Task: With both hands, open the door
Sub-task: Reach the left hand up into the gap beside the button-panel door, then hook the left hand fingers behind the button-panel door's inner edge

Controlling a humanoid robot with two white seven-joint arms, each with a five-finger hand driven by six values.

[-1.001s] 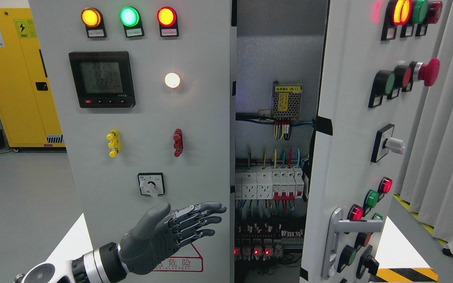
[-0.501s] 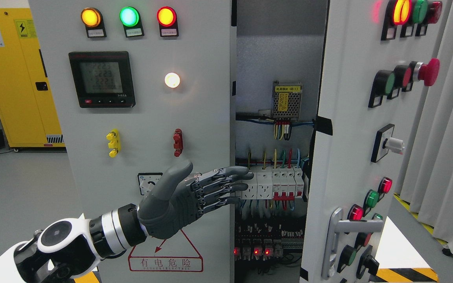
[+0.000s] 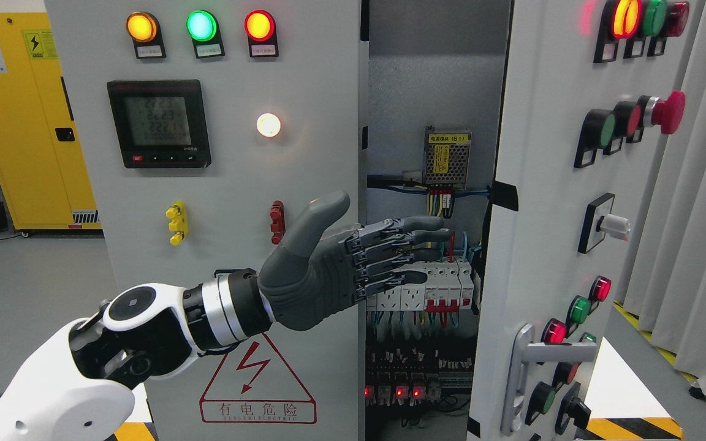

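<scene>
A grey electrical cabinet fills the head view. Its left door [image 3: 230,184] faces me, carrying indicator lamps, a meter and a warning sticker. Its right door [image 3: 549,233] is swung partly outward, with a silver handle [image 3: 527,367] low on it. Between them a gap shows breakers [image 3: 445,291] and wiring. My left hand [image 3: 353,257] is raised in front of the left door's right edge. The fingers [image 3: 414,240] are straight and spread, pointing right into the gap, thumb up, holding nothing. My right hand is out of view.
A yellow storage cabinet [image 3: 22,122] stands at the back left on the grey floor. Grey curtains [image 3: 696,214] hang on the right. Yellow-black hazard tape [image 3: 635,427] marks the floor at the lower right. Push buttons and a red emergency stop [image 3: 665,112] stick out from the right door.
My left hand has risen from the bottom of the left door and moved right. Its fingertips now reach past the door's edge into the gap. The doors have not moved.
</scene>
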